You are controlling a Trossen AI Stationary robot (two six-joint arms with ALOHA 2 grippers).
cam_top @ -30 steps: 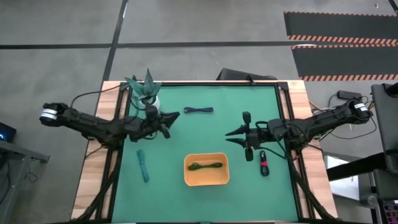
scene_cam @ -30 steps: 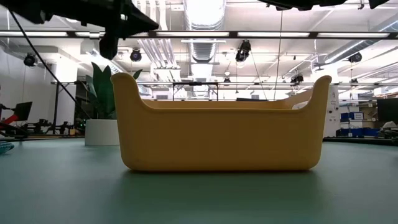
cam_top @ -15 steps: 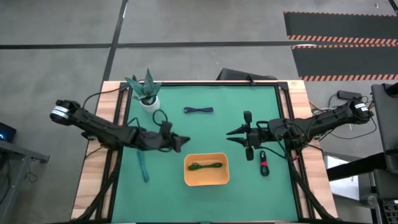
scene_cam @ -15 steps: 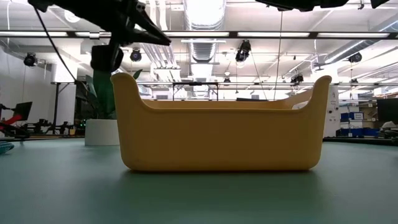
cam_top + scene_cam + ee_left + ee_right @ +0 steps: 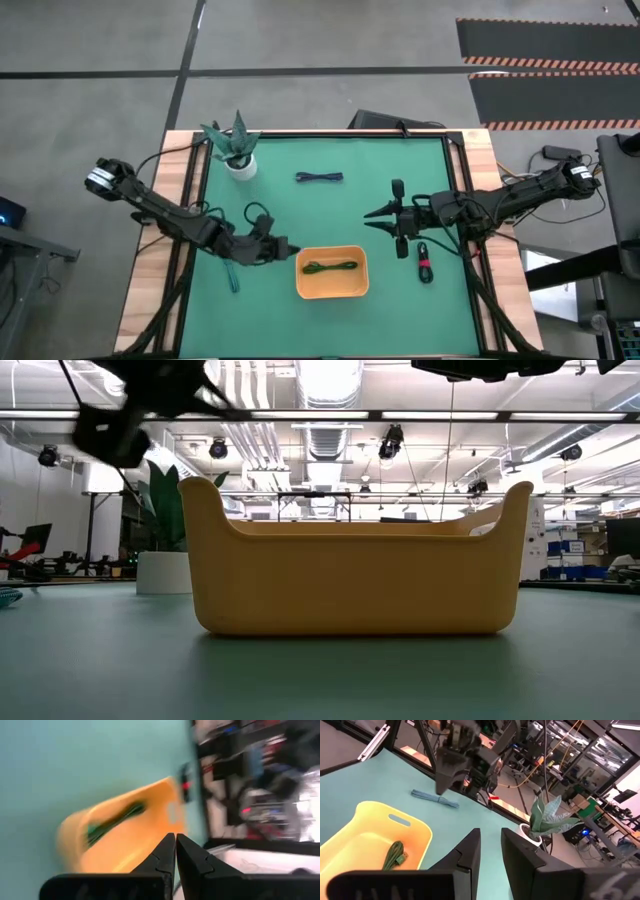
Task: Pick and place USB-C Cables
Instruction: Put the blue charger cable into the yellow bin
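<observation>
While your left gripper [image 5: 290, 248] hangs just off the left end of the orange tray [image 5: 332, 291], its fingers [image 5: 162, 857] are pressed together on nothing, and the teal cable [image 5: 230, 267] lies on the green mat [image 5: 300, 210] under that arm, beside the tray. You have the green cable [image 5: 331, 267] lying inside the tray. Your right gripper [image 5: 368, 220] waits to the tray's upper right with its fingers [image 5: 467, 852] slightly parted and empty; the black cable with the red band [image 5: 424, 262] lies just below that arm, near the mat's right edge. Farther back, the dark blue cable [image 5: 319, 178] rests alone on the mat, well apart from both arms, and a potted plant [image 5: 234, 147] stands at the far left corner.
</observation>
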